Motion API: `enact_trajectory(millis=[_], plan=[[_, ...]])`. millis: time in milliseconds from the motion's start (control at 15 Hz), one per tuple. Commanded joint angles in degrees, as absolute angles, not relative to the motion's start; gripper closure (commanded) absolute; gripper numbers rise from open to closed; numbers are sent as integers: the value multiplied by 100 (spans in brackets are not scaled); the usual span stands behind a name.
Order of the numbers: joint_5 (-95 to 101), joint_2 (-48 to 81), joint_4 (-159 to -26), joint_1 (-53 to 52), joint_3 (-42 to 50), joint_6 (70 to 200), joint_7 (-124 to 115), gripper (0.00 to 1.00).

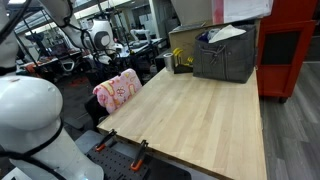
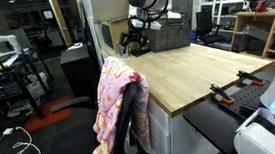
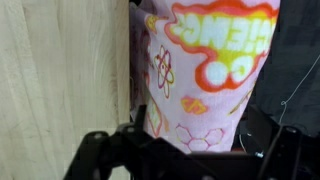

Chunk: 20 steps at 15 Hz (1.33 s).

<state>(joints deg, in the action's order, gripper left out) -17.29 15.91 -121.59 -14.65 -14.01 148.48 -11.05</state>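
A pink cloth (image 3: 205, 60) printed with orange and yellow cartoon shapes hangs over a chair back at the long edge of the wooden table (image 3: 60, 70). It shows in both exterior views (image 1: 117, 90) (image 2: 117, 99). In the wrist view my gripper (image 3: 192, 128) is open. Its dark fingers stand wide at the bottom of the picture, either side of the cloth, which lies beyond them; nothing is held. The white body of my arm (image 1: 30, 115) (image 2: 271, 115) appears in the exterior views; the gripper itself shows in the second.
A grey fabric bin (image 1: 225, 55) with papers and a cardboard box (image 1: 190, 40) stand at the table's far end, beside a red cabinet (image 1: 290, 40). Orange clamps (image 1: 140, 150) grip the near edge. Another robot arm (image 2: 143, 6) stands beyond the table. Cables (image 2: 23, 147) lie on the floor.
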Motion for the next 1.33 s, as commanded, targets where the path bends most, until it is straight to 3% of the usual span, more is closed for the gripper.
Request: enact_trajectory(millis=[0,867,933,1067,1267], plan=[[-1638,2124,-11539,-1483,-1448,14851,-979,0],[-1008,3373,-10418,-1871,-1283,14734,-1080,0],[-997,3415,-10386,-1864,-1275,14735,-1083,25],[-1061,3469,-10356,-1817,-1299,14715,-1067,34],[-1183,3419,-10416,-1754,-1369,14688,-1076,58]])
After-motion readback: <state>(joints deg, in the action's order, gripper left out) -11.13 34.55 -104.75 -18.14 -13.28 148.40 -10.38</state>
